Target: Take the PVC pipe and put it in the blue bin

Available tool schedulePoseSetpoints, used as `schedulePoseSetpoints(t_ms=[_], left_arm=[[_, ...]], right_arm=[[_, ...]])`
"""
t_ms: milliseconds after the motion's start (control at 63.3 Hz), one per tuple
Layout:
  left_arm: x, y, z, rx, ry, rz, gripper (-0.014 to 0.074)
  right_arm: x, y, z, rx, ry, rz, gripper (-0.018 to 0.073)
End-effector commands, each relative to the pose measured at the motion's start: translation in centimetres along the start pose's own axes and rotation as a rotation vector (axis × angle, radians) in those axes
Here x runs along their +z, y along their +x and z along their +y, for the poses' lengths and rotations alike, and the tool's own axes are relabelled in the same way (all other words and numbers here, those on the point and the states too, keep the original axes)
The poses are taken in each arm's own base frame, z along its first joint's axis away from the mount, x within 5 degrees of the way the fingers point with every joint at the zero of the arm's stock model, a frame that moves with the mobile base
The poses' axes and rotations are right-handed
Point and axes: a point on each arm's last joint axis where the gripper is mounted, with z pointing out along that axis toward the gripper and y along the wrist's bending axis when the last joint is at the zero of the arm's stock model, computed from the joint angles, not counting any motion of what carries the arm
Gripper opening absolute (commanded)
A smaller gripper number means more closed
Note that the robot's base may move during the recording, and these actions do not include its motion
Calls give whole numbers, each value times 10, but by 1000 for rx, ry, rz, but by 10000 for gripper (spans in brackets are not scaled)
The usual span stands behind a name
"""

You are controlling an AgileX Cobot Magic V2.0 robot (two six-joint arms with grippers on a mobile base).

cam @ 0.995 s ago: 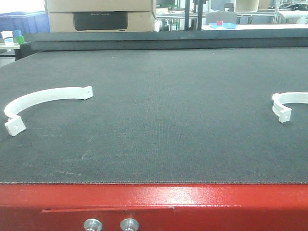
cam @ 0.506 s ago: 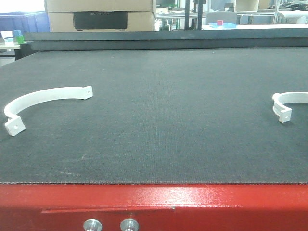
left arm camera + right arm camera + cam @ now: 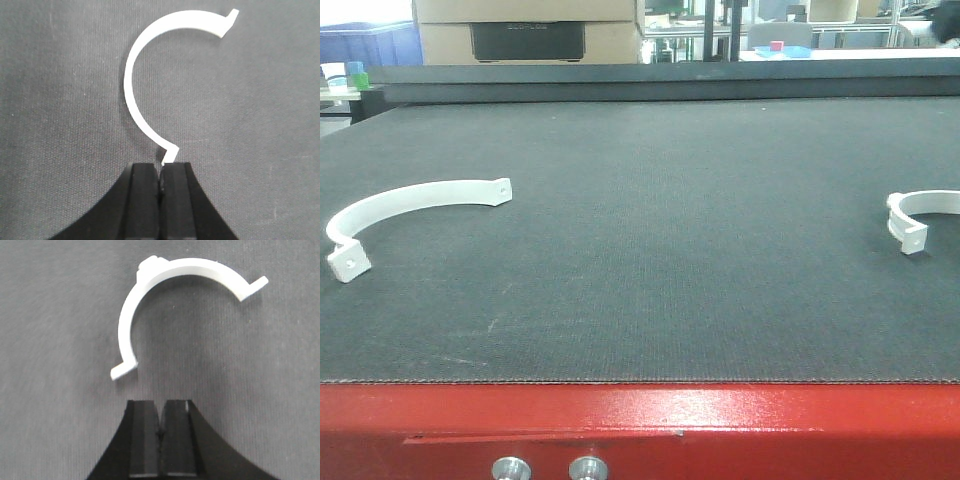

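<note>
Two white curved PVC pipe pieces lie on the dark belt [image 3: 670, 300]: one at the left [image 3: 410, 197], one at the right edge [image 3: 925, 203]. Part of a gripper shows at the top right corner of the front view. In the left wrist view my left gripper [image 3: 161, 167] is shut, jaws pressed together, and the near tab of a PVC piece [image 3: 129, 85] ends right at the jaw tips; nothing is visibly between the fingers. In the right wrist view my right gripper [image 3: 160, 405] is shut and empty, with the other PVC piece [image 3: 190, 265] lying apart, beyond the tips. A blue bin [image 3: 370, 45] stands far back left.
A red metal frame [image 3: 640, 420] runs along the belt's near edge. Cardboard boxes [image 3: 530, 30] stand behind the belt's far edge. A small blue tray [image 3: 782, 51] with a red block sits on a table at the back right.
In the front view neither PVC piece has visibly moved. A dark shape has entered the top right corner.
</note>
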Motion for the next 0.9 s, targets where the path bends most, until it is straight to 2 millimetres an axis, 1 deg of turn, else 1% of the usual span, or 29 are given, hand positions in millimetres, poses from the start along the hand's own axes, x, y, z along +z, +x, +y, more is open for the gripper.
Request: schedulePoseSetpoints(t_ms=[0, 79, 190, 237, 316, 411, 490, 600, 648, 695, 758, 885], left_arm=[[-1, -3, -1, -10, 11, -26, -111], [-1, -4, -1, -11, 10, -37, -111], [-1, -4, -1, -11, 10, -37, -111], [-1, -4, -1, -11, 10, -33, -111], [-1, -4, -1, -10, 10, -29, -111], [-1, -3, -1, -10, 11, -17, -111], [-1, -2, -1, -10, 12, -7, -111], [-1, -2, -1, -10, 12, -7, -111], [-1, -2, -1, -10, 12, -9, -111], [-1, -2, -1, -10, 12, -9, -111], [-1, -2, -1, -10, 11, -11, -111], [-1, -3, -1, -10, 11, -17, -111]], right_arm=[[3, -16, 9, 18, 56, 4, -148], [7, -30, 21, 23, 67, 25, -148], [21, -46, 38, 10, 57, 64, -148], [26, -53, 42, 22, 45, 79, -148], [37, -56, 44, 60, 50, 128, -148], [46, -58, 39, 136, 75, 168, -142], [53, -59, 32, 185, 81, 192, -86], [62, -60, 27, 222, 65, 210, 58], [66, -61, 26, 230, 61, 214, 136], [68, -61, 26, 230, 59, 208, 179], [73, -62, 26, 230, 57, 202, 209], [85, -63, 27, 230, 57, 201, 202]])
